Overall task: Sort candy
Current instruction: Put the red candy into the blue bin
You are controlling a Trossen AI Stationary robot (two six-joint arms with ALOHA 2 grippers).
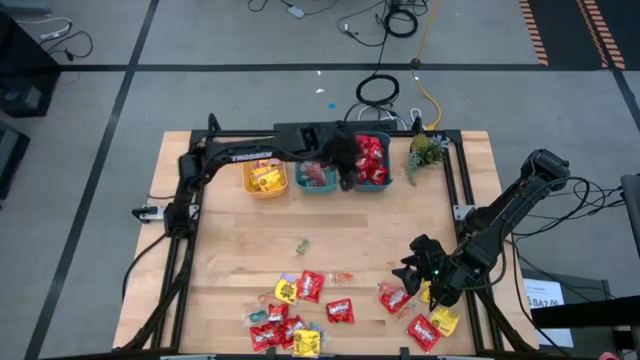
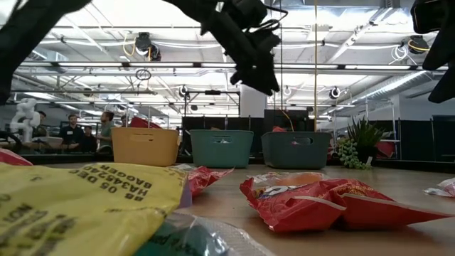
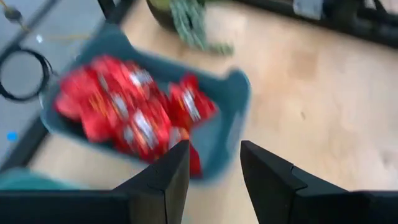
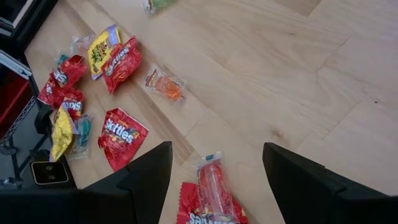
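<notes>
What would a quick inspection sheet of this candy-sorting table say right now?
Surface: wooden table, bare in the middle.
Job's things: loose candy packets along the near edge; red packets fill one teal bin; yellow bin holds yellow ones.
Clutter: small plant beside the bins.
Grippers: left pincer open above the bins; right pincer open over the loose candy.
Cables: coils on the floor.
Surroundings: people far behind.
</notes>
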